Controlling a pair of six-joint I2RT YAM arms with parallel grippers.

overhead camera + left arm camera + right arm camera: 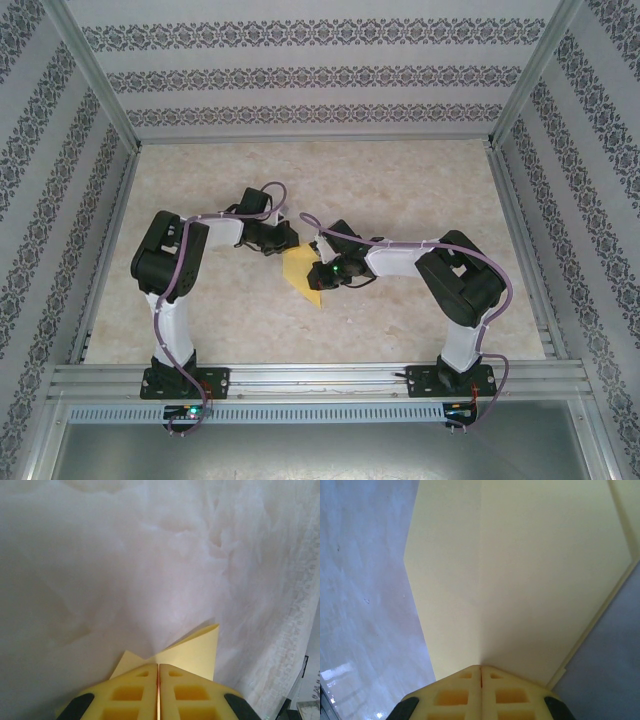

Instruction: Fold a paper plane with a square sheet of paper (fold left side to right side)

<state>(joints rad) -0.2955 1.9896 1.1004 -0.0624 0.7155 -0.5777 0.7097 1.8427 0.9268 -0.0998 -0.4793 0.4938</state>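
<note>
The square sheet of paper [298,268], yellow and folded to a pointed wedge, sits mid-table between both arms. My left gripper [283,247] is at its far left edge. In the left wrist view the left gripper [159,665] is shut on the paper [197,650], and a flap stands up to the right of the tips. My right gripper [322,275] is at the sheet's right side. In the right wrist view the right gripper [480,666] is shut, its tips against the paper [520,570] where a centre crease starts. A doubled edge [615,587] runs along the right.
The pale marbled tabletop [420,190] lies all round the sheet. Metal frame rails [320,378] run along the near edge, and patterned walls close in the sides and back.
</note>
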